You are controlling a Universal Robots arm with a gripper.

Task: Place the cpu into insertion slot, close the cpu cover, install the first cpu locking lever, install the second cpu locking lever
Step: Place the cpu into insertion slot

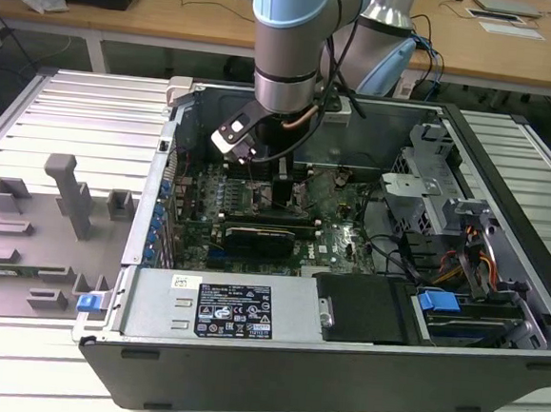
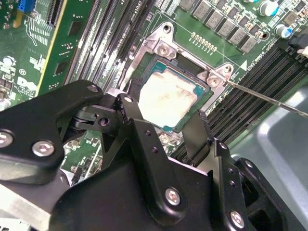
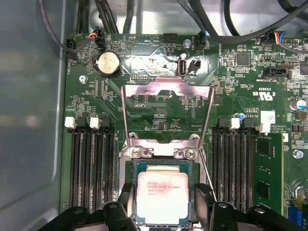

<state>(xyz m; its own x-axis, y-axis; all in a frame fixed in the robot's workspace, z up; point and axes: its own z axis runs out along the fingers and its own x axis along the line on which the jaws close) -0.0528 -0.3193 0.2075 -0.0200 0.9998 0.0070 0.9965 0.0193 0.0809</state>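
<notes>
The cpu (image 3: 162,197) lies flat in the insertion slot (image 3: 163,164), pale top up; the cpu cover (image 3: 166,90) stands swung back on its hinge, not yet closed. The hand (image 3: 164,192) hangs low over the slot, its 2 fingers (image 3: 202,199) spread to either side of the chip and seemingly just clear of its edges, gripping nothing. The chip looks light, stiff and thin, likely fragile underneath; I would grip it by 2 opposite edges, never by the face.

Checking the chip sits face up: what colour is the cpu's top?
Pale silver, with dark print; the cpu shows best in the first wrist view.
</notes>
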